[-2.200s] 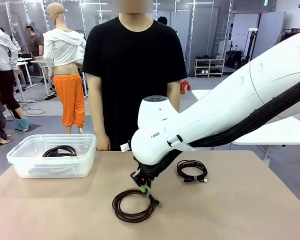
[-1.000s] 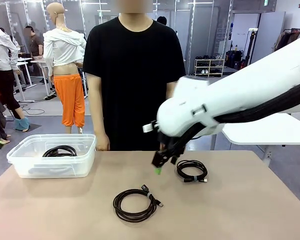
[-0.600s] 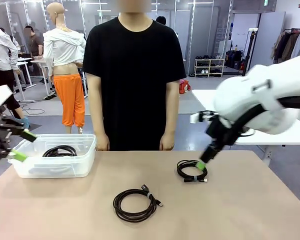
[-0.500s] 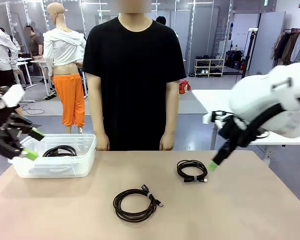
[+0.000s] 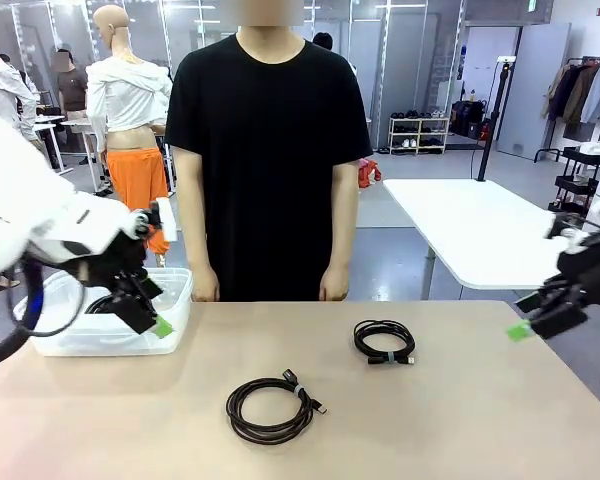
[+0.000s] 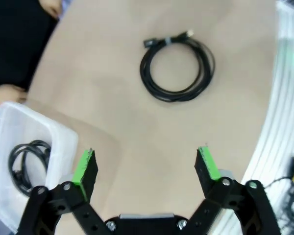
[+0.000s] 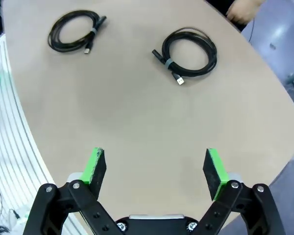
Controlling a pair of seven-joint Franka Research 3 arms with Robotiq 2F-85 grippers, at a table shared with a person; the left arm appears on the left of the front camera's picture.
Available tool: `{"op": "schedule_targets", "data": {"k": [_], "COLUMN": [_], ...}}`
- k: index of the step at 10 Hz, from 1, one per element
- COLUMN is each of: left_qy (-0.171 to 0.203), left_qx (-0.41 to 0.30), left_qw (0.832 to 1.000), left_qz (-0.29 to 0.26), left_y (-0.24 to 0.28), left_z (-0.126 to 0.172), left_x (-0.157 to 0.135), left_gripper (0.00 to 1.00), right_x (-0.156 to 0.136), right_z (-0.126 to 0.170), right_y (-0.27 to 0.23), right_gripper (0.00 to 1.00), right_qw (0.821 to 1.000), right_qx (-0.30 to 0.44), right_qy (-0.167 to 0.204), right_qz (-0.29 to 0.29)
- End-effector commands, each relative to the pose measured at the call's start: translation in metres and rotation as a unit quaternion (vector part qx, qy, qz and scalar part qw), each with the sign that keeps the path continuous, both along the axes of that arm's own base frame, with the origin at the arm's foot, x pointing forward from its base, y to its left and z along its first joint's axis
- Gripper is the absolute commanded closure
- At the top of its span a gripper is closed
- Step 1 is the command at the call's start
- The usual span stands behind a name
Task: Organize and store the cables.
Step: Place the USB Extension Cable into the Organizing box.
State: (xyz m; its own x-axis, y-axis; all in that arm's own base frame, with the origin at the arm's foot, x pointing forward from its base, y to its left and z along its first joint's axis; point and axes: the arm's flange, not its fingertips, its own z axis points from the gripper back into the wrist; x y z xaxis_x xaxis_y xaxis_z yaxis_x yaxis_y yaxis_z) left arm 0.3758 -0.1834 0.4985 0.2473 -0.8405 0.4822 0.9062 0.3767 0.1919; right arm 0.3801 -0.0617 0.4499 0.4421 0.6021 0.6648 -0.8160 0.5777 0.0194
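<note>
While both arms sit at the table (image 5: 460, 420) sides, stock as seen:
- left gripper (image 6: 146, 159): jaws wide, empty, by right end of clear bin (image 5: 175, 290).
- right gripper (image 7: 157, 164): jaws wide, empty, above right table edge.
- Cables: large coil (image 5: 270, 408) centre-front; smaller coil (image 5: 384, 341) right of centre, well apart; third coil (image 6: 27, 164) inside bin, far left.
- person (image 5: 270, 150): stands behind table.

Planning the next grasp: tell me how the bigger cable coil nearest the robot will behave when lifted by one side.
The bigger cable coil is thin cord, so it would probably sag into an oval when lifted. Its one light tie should hold the loops together, though the plug ends may dangle.
</note>
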Motion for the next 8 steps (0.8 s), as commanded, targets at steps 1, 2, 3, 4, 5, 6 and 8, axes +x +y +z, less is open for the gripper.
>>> {"op": "schedule_targets", "data": {"k": [1,2,3,4,5,6,8], "left_qy": [-0.013,-0.025,-0.025,-0.021,-0.021,-0.016,-0.016], "left_qx": [0.023,0.015,0.015,-0.005,-0.037,0.01,0.01], "left_qw": [0.998,0.998,0.997,0.998,0.998,0.998,0.998], "left_qz": [0.048,0.059,0.067,0.061,0.04,0.056,0.056], "left_y": [-0.027,-0.038,-0.04,-0.038,-0.031,-0.039,-0.039], "left_z": [-0.004,-0.008,-0.012,-0.013,-0.011,-0.014,-0.014], "left_x": [0.024,0.026,0.028,0.028,0.026,0.026,0.026], "left_gripper": [0.0,0.0,0.0,0.0,0.0,0.0,0.0], "right_x": [-0.031,-0.041,-0.047,-0.052,-0.052,-0.02,-0.02], "right_z": [-0.037,-0.047,-0.055,-0.059,-0.06,-0.03,-0.03], "right_y": [-0.025,-0.035,-0.042,-0.047,-0.047,-0.062,-0.062], "right_gripper": [0.0,0.0,0.0,0.0,0.0,0.0,0.0], "right_qw": [0.996,0.993,0.991,0.991,0.989,0.993,0.993], "right_qx": [0.013,0.031,0.038,0.043,0.067,0.026,0.026], "right_qy": [-0.042,-0.07,-0.081,-0.081,-0.089,-0.075,-0.075], "right_qz": [0.082,0.094,0.102,0.097,0.093,0.091,0.091]}}
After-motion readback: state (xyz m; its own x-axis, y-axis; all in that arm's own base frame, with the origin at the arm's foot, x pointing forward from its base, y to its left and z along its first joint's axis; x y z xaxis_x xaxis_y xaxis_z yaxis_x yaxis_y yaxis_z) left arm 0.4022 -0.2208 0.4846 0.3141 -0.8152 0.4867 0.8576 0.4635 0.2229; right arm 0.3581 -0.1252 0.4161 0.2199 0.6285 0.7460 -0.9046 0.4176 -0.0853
